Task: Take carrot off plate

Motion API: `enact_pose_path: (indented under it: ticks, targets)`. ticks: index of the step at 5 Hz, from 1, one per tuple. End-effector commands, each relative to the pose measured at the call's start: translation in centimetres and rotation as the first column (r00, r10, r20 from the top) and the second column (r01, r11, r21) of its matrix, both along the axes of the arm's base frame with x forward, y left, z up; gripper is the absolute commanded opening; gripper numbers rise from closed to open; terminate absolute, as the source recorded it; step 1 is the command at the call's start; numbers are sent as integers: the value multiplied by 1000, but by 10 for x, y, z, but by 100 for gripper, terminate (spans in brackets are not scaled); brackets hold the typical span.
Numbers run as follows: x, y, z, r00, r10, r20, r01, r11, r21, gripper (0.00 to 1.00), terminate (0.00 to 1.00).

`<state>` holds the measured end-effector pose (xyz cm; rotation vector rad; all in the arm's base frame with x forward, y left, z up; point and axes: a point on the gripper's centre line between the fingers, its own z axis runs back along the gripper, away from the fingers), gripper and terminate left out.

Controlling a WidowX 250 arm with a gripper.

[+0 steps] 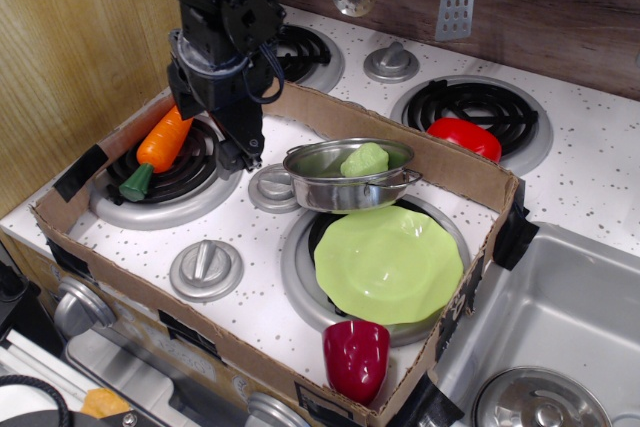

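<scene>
The orange carrot (160, 145) with its dark green stem end lies free on the left front burner (170, 187), stem toward the front. The lime-green plate (390, 265) sits on the right front burner with nothing on it, well apart from the carrot. My gripper (245, 152) hangs above the burner's right edge, just right of the carrot and clear of it. It holds nothing and its dark fingers are wide open.
A steel pot (350, 177) holding a small green lump (364, 159) stands right of the gripper. A red cup (356, 357) stands at the front. A red pepper (463, 137) lies on the back right burner. A low cardboard wall (440, 162) rings the stove. The sink (560, 317) is at the right.
</scene>
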<state>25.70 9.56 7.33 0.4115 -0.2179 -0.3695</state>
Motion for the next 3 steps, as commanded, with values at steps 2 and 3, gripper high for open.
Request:
enact_pose_path:
  ticks: [2, 3]
  targets:
    - [11, -3, 21, 999, 8, 51, -9, 1000, 8, 100, 0]
    - [11, -3, 21, 999, 8, 51, -9, 1000, 8, 100, 100]
